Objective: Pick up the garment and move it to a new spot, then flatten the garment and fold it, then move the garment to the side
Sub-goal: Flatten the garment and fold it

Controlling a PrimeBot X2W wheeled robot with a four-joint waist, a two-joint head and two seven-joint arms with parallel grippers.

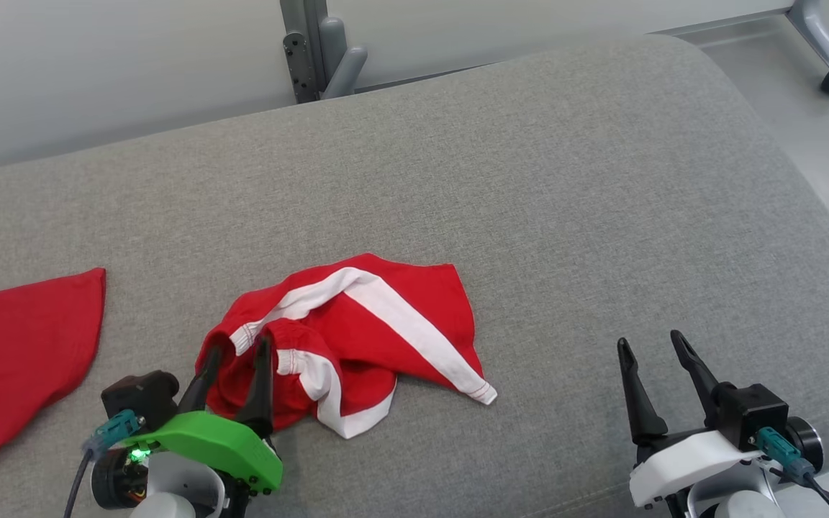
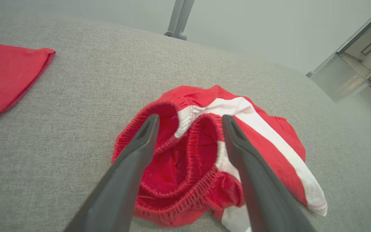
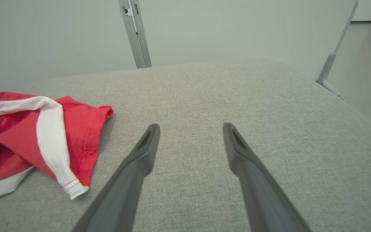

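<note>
The garment (image 1: 357, 331) is a pair of red shorts with white side stripes, lying crumpled on the grey cushioned surface (image 1: 529, 180), elastic waistband toward me. My left gripper (image 1: 238, 347) is open just above the waistband, its fingers apart over the bunched cloth, holding nothing. In the left wrist view the garment (image 2: 204, 151) lies between and beyond the gripper (image 2: 188, 120) fingers. My right gripper (image 1: 652, 344) is open at the lower right over bare fabric, well clear of the shorts. The right wrist view shows the right gripper (image 3: 190, 129) and the garment (image 3: 27, 135) at the left.
A second red cloth (image 1: 19, 352) lies flat at the left edge, also in the left wrist view as a red cloth (image 2: 5, 74). A grey metal post (image 1: 317, 50) stands behind the surface. The surface's rounded edge drops to the floor (image 1: 817, 129) on the right.
</note>
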